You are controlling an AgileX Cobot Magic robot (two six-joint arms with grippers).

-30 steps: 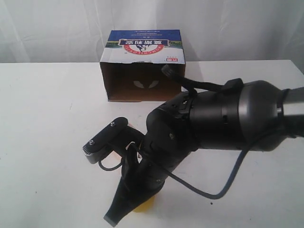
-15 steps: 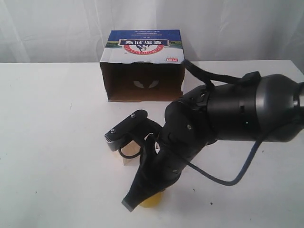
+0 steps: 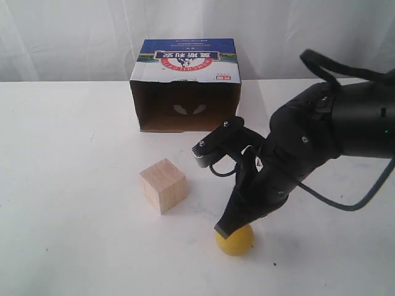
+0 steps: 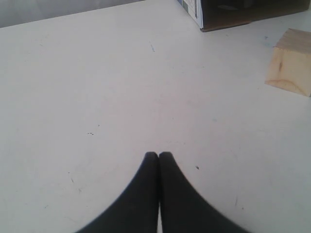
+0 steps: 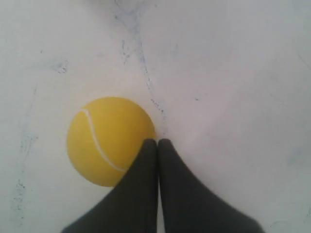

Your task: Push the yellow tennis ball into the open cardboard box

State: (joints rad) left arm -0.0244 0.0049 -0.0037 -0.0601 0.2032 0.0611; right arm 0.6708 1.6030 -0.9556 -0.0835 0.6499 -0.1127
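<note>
The yellow tennis ball [image 3: 234,240] lies on the near part of the white table [image 3: 62,154]. Bare tabletop runs from it to the dark, near-facing mouth of the open cardboard box [image 3: 185,61] at the far side, and the wooden cube [image 3: 163,185] stands apart to its left. The ball is bright yellow with one pale curved seam. My right gripper [image 3: 228,226] slants down from the right, jaws pressed together, tip at the ball's top, while my left gripper [image 4: 158,156], jaws likewise together, is over bare table.
</note>
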